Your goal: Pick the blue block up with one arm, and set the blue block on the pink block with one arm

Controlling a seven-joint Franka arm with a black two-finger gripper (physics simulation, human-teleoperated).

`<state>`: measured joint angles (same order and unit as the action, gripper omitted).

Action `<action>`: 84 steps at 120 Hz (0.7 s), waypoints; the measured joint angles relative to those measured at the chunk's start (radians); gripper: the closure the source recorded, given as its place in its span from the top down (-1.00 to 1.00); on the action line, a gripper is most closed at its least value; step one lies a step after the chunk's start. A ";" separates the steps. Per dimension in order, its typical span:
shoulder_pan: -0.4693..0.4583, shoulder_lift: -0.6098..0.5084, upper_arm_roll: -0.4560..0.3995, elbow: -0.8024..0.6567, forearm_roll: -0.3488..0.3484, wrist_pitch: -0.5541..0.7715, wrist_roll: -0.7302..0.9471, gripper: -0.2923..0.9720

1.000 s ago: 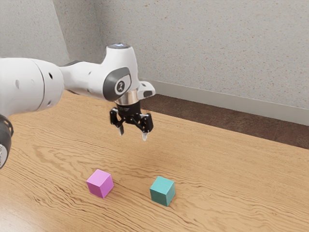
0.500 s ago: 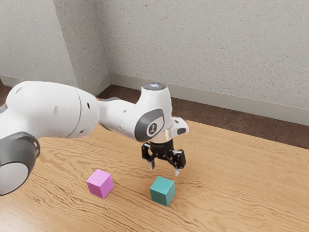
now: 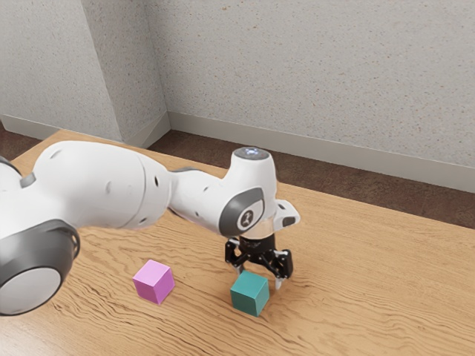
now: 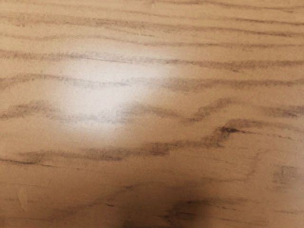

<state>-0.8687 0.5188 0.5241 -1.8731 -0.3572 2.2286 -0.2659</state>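
Note:
A teal-blue block (image 3: pixel 249 293) sits on the wooden table (image 3: pixel 371 259) near its front. A pink block (image 3: pixel 154 281) rests to its left in the exterior view, a short gap away. My black gripper (image 3: pixel 259 274) hangs open just above and slightly behind the blue block, fingers pointing down, one fingertip (image 3: pixel 278 282) near the block's upper right edge. Nothing is held between the fingers. The wrist view looks straight down at wood grain (image 4: pixel 152 104) with a dark shadow along its lower edge.
The table's far edge (image 3: pixel 371 208) runs diagonally behind the arm, with brown floor and a grey wall with a baseboard beyond. Bare wood stretches to the exterior view's right of the blocks. My large white arm (image 3: pixel 111 196) spans the left side.
My arm has swung toward the exterior view's right and lowered steadily. The gripper came from high behind the blocks to just over the blue block. Both blocks stayed put.

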 joint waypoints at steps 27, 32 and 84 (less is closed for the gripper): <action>-0.100 -0.002 0.083 -0.038 -0.022 -0.008 -0.006 0.54; -0.112 -0.001 0.098 -0.047 -0.029 -0.010 -0.007 0.54; -0.167 0.009 0.135 -0.078 -0.087 -0.020 -0.016 0.23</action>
<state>-1.0357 0.5280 0.6590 -1.9514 -0.4443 2.2090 -0.2822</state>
